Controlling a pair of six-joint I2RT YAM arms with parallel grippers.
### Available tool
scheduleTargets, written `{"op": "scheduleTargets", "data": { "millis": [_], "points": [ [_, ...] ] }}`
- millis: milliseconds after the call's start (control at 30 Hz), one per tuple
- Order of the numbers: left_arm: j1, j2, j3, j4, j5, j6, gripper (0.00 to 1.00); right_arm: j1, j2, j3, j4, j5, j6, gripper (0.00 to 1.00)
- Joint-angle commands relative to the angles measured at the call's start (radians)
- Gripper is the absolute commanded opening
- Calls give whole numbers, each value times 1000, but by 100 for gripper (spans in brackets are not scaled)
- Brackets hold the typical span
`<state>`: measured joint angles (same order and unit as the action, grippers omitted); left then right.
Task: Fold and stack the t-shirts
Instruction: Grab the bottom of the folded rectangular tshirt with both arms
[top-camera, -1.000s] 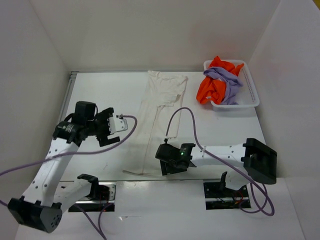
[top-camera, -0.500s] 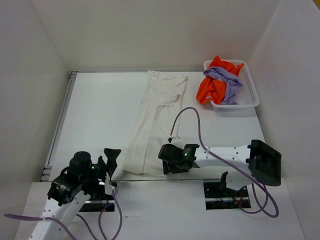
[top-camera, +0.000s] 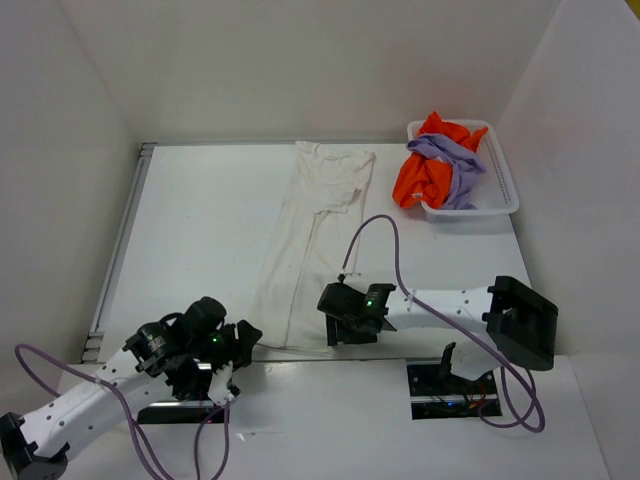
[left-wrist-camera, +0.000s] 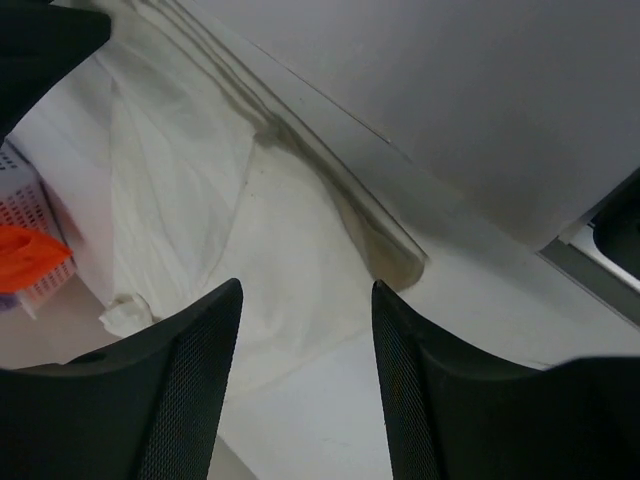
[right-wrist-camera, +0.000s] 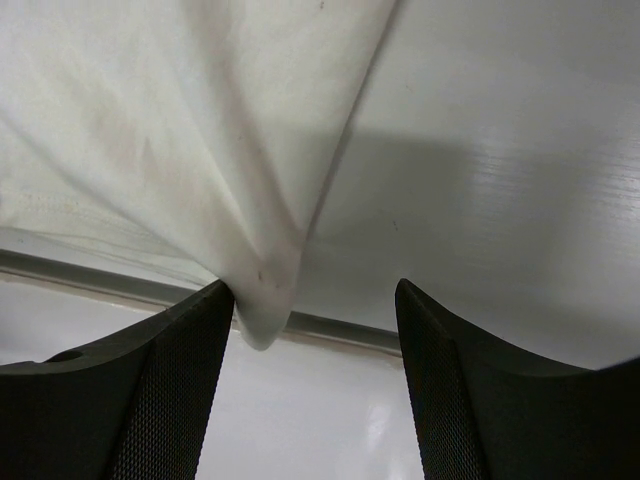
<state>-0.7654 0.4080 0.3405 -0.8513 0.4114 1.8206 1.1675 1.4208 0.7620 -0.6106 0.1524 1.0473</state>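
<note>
White shirt (top-camera: 310, 225) lies stretched up mid-frame; left gripper (top-camera: 240, 352) and right gripper (top-camera: 333, 328) (both by its bottom edge) have jaws apart.

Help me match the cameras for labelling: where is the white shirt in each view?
Top: shirt, long strip down the middle.
Left wrist: shirt fills left and centre.
Right wrist: shirt fills upper left.
Shared landmark: near-edge seam under its hem.

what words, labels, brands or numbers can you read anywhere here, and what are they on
No readable text anywhere.
white t-shirt: plain, no print.
orange t-shirt and purple t-shirt in the basket: no lettering visible.
left arm and right arm: no legible marks.
</note>
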Motion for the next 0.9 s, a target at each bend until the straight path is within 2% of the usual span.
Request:
{"op": "scheduleTargets", "data": {
  "millis": [0,67,167,233,500,633,733,867],
  "points": [
    [-29,40,8,20,-80,77,62,-14,20,8,43,-1,-18,71],
    [-38,100,18,41,-118,91,60,-25,29,8,54,-13,-38,71],
    [-38,254,70,-12,-192,131,59,-46,38,8,54,-13,-61,71],
    [-38,297,94,-44,-217,140,60,-55,38,17,54,-23,-70,71],
    [-38,308,83,-12,-204,152,61,-74,67,17,84,-56,-89,71],
    [-57,337,83,9,-204,152,52,-74,34,-1,75,-79,-101,71],
    [-57,408,94,23,-204,152,49,-74,-22,-1,65,-88,-127,71],
    [-57,509,80,165,-250,152,47,-74,-22,17,45,-99,-136,71]
  ]
}}
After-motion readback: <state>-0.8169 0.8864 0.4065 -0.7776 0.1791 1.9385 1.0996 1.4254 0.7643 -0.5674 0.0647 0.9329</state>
